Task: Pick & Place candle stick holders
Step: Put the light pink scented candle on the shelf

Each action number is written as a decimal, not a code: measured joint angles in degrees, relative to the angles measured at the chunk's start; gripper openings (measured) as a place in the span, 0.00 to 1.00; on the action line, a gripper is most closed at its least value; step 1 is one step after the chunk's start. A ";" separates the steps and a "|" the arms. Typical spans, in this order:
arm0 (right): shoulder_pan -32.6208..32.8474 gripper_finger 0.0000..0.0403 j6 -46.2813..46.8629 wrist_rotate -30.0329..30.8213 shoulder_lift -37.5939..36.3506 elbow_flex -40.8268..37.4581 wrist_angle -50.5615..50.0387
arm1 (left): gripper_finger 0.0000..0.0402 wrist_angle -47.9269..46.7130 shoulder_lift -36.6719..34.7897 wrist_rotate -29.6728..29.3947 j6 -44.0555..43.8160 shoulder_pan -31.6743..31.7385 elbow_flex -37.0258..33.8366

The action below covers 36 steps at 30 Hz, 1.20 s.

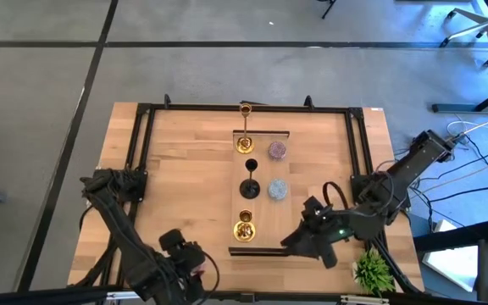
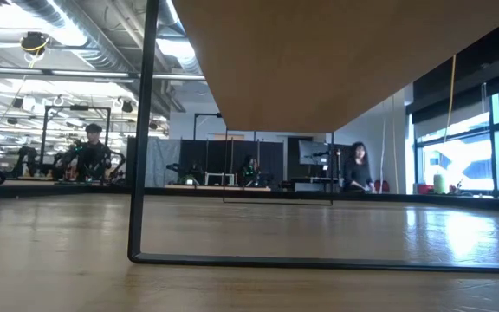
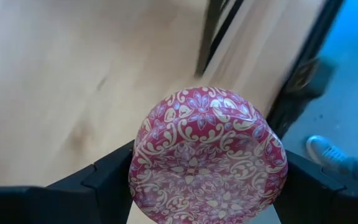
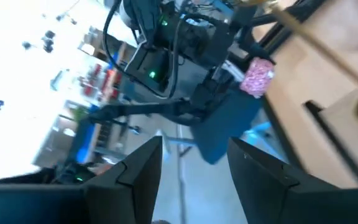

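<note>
In the high view two gold stemmed holders [image 1: 246, 144] [image 1: 245, 227] and a black one [image 1: 250, 186] stand in a row inside a black frame outline [image 1: 261, 251] at the table's middle. A mauve low holder [image 1: 277, 151] and a light-blue one [image 1: 277, 191] stand beside them. My left gripper [image 1: 195, 263] is at the near edge, shut on a round pink patterned holder [image 3: 207, 155]. My right gripper [image 1: 293, 242] is open and empty near the frame's near right corner. My left gripper pinches the pink holder's round rim [image 3: 138, 168] between its two fingers, one finger [image 3: 107, 183] on each side. The holder's patterned round face is turned toward the wrist camera. It is held up off the table.
A black rail frame [image 1: 138, 152] runs around the tabletop. A gold piece [image 1: 246, 108] sits at the far rail. A small green plant [image 1: 371, 271] stands at the near right corner. The low view shows a black upright rod [image 2: 141, 130] and people in the room behind.
</note>
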 joint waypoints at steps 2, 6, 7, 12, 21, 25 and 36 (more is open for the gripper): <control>1.05 0.46 2.24 1.24 0.70 0.00 2.36 | 0.72 0.37 0.00 -2.56 2.84 0.19 2.11; 3.41 0.46 8.21 2.10 3.61 0.00 3.21 | 0.72 0.78 0.00 -6.91 7.32 0.26 4.88; 3.89 0.46 9.82 1.99 4.70 0.00 3.70 | 0.72 1.20 0.00 -7.50 8.41 0.22 5.39; 5.43 0.47 15.79 0.72 11.37 2.50 5.50 | 0.72 7.75 0.00 -7.86 15.29 0.34 6.52; 3.32 0.70 18.11 -3.82 22.18 13.77 3.51 | 0.72 18.56 0.00 -3.49 26.41 2.56 6.58; 1.61 0.82 20.82 -4.63 23.63 16.51 -0.13 | 0.72 22.40 0.00 -1.63 30.49 3.79 6.58; -0.20 0.89 23.74 -2.91 23.87 16.63 -3.57 | 0.72 28.90 0.02 -0.30 34.41 6.73 6.58</control>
